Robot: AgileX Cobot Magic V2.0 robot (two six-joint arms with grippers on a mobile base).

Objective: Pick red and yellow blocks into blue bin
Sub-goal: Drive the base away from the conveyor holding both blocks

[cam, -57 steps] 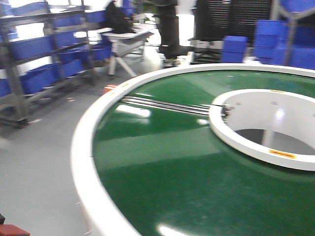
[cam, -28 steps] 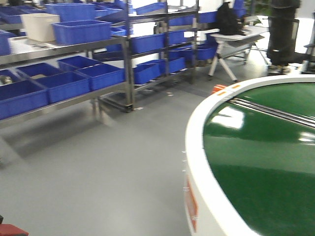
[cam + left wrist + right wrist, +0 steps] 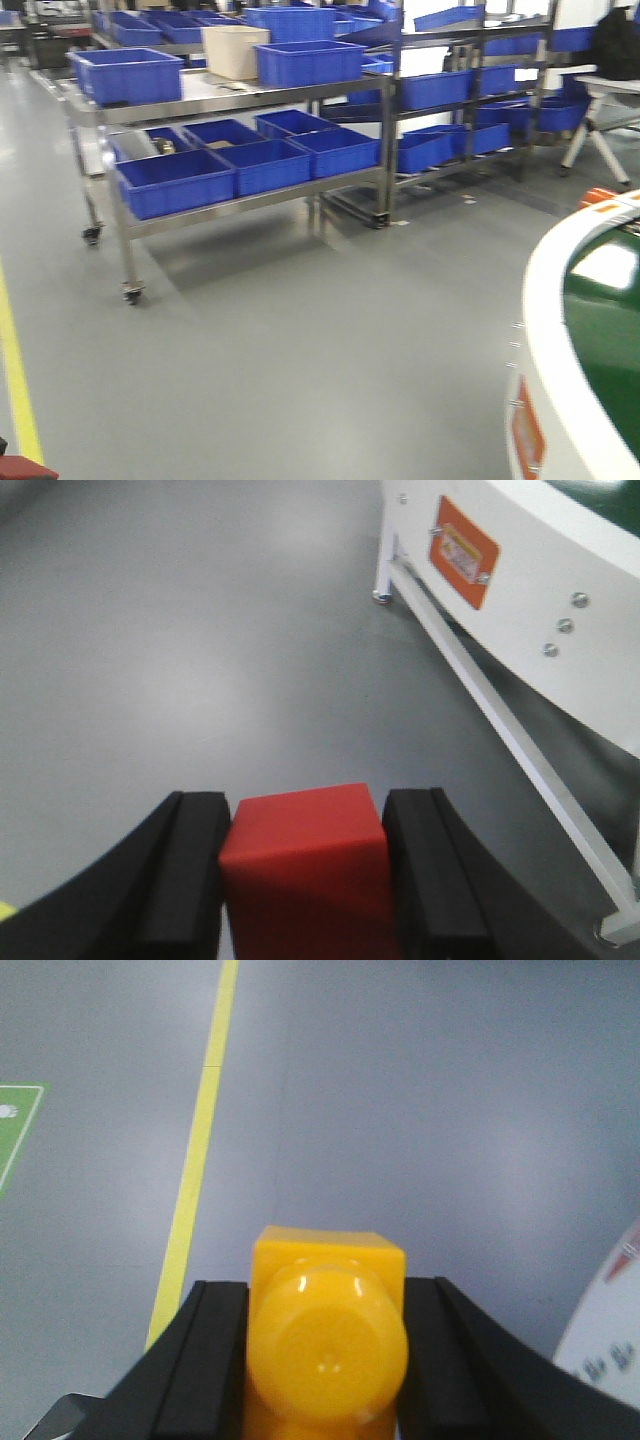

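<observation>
Two blocks are in my hands. My left gripper is pinching the red block between its black pads, which press flat on two opposite faces so it cannot twist out. My right gripper is clamped on the yellow brick, held by its sides with a round stud facing the wrist camera. Both are carried high over the grey floor, which I judge suits a drive across the room.

Beyond the red block, at 1 o'clock, runs the white side wall of the round conveyor. It carries an orange plate whose print is too small to read. Beyond the yellow brick, a yellow line heads off toward 11 o'clock. At 9 o'clock is a green floor marking with a white symbol I cannot make out.

Farther on, the front view shows a wheeled rack at 11 o'clock. It has blue tubs on its lower shelf, and more blue ones beside a cream tub on top. I judge the blue bin is among them, but I cannot tell which one. Neither block is in it yet.
</observation>
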